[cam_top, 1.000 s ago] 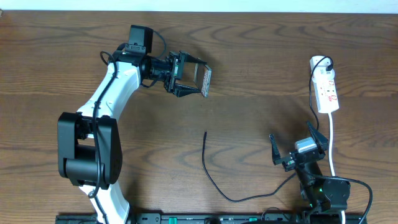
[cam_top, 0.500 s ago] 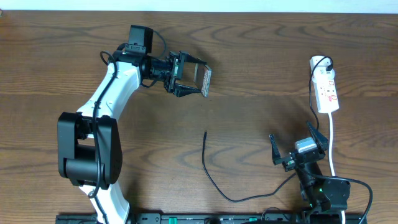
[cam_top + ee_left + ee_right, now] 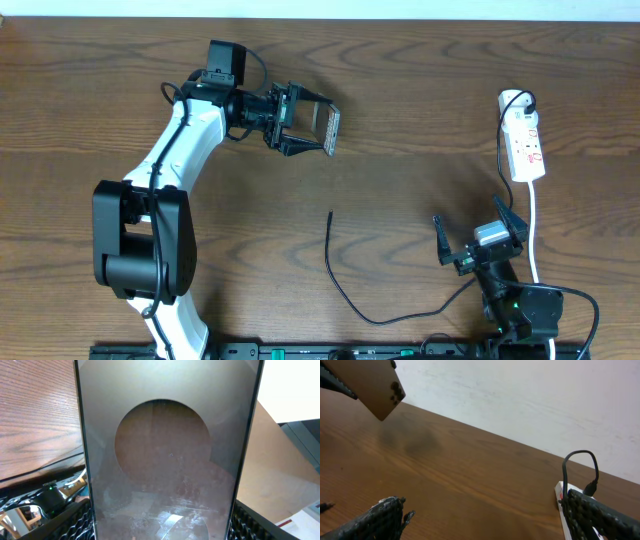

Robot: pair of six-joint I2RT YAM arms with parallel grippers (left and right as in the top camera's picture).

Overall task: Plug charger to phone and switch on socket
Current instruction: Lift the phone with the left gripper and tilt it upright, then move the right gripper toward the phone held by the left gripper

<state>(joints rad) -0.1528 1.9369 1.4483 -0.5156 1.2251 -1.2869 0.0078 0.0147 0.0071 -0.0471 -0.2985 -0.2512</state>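
Observation:
My left gripper (image 3: pixel 316 126) is shut on the phone (image 3: pixel 332 127) and holds it on edge above the table at the back middle. In the left wrist view the phone's brown-and-dark screen (image 3: pixel 165 460) with its oval shape fills the frame between my fingers (image 3: pixel 75 522). The charger, a thin black cable (image 3: pixel 340 285), lies on the table in the middle, its plug tip (image 3: pixel 330 214) pointing away. The white socket strip (image 3: pixel 526 145) lies at the right. My right gripper (image 3: pixel 472 226) is open and empty at the front right, below the strip.
A black plug (image 3: pixel 590 487) sits in the strip's far end (image 3: pixel 563 505). The strip's thick white cord (image 3: pixel 533 230) runs down beside my right gripper. The phone's tan back (image 3: pixel 370 382) shows at the right wrist view's top left. A pale wall (image 3: pixel 530 400) stands behind the table.

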